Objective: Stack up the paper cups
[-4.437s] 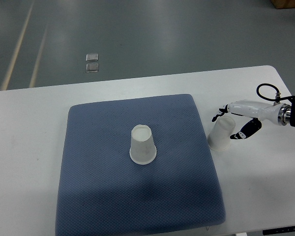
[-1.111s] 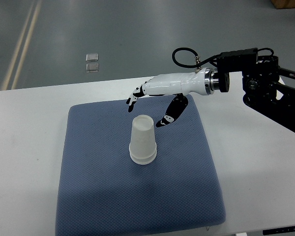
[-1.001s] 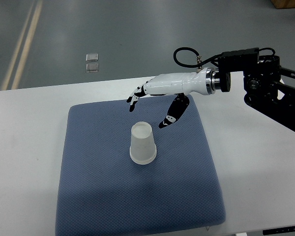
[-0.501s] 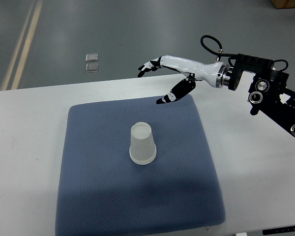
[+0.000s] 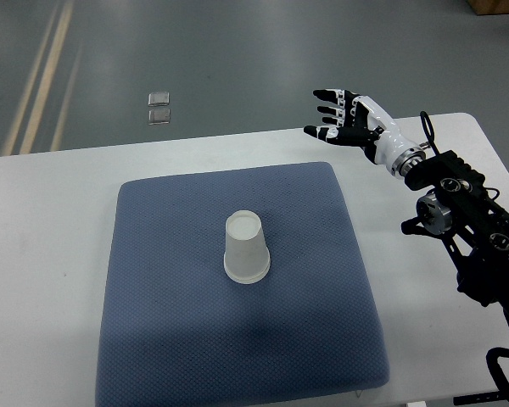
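White paper cups (image 5: pixel 245 248) stand upside down, one over the other, near the middle of the blue-grey cushion (image 5: pixel 170 331). My right hand (image 5: pixel 339 116) is raised well above and to the right of them, over the table's far edge. Its fingers are spread and it holds nothing. The right arm (image 5: pixel 458 220) runs down the right side of the picture. The left arm does not show.
The cushion lies on a white table (image 5: pixel 42 254). Beyond the far edge is grey floor with a small pale square object (image 5: pixel 159 108) on it.
My right hand let go of the second cup on the first one, then drew back up and to the right, away from the stack. The cups have settled lower.
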Action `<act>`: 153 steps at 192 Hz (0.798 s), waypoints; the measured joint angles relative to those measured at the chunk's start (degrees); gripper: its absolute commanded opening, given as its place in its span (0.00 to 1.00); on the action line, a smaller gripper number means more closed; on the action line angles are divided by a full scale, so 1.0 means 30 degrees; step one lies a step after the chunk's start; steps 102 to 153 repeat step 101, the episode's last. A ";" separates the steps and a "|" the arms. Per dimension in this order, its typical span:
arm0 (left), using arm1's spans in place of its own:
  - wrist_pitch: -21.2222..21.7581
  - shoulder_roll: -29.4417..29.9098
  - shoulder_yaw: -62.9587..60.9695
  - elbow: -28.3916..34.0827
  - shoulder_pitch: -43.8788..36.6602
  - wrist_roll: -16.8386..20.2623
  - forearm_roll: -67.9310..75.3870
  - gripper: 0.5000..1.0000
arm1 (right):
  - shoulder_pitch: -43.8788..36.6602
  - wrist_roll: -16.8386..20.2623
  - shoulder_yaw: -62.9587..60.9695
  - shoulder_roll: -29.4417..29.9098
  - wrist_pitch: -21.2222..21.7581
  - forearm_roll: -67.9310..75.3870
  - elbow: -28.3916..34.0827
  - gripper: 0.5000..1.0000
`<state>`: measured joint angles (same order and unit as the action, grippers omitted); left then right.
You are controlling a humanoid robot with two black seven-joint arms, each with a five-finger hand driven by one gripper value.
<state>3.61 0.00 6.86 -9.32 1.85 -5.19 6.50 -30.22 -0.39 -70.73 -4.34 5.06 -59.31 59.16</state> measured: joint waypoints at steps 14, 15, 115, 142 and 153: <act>0.0000 0.0000 0.0000 0.0000 0.0000 0.0000 0.0000 1.00 | 0.0207 0.0033 -0.0142 0.0166 -0.0883 0.1585 -0.0021 0.81; 0.0000 0.0000 0.0000 0.0000 0.0000 0.0000 0.0000 1.00 | 0.0218 0.0034 -0.0145 0.0172 -0.0943 0.1698 -0.0022 0.82; 0.0000 0.0000 0.0000 0.0000 0.0000 0.0000 0.0000 1.00 | 0.0735 -0.0252 0.0150 0.0564 -0.3354 0.4651 -0.0176 0.84; 0.0000 0.0000 0.0000 0.0000 0.0000 0.0000 0.0000 1.00 | 0.0735 -0.0252 0.0150 0.0564 -0.3354 0.4651 -0.0176 0.84; 0.0000 0.0000 0.0000 0.0000 0.0000 0.0000 0.0000 1.00 | 0.0735 -0.0252 0.0150 0.0564 -0.3354 0.4651 -0.0176 0.84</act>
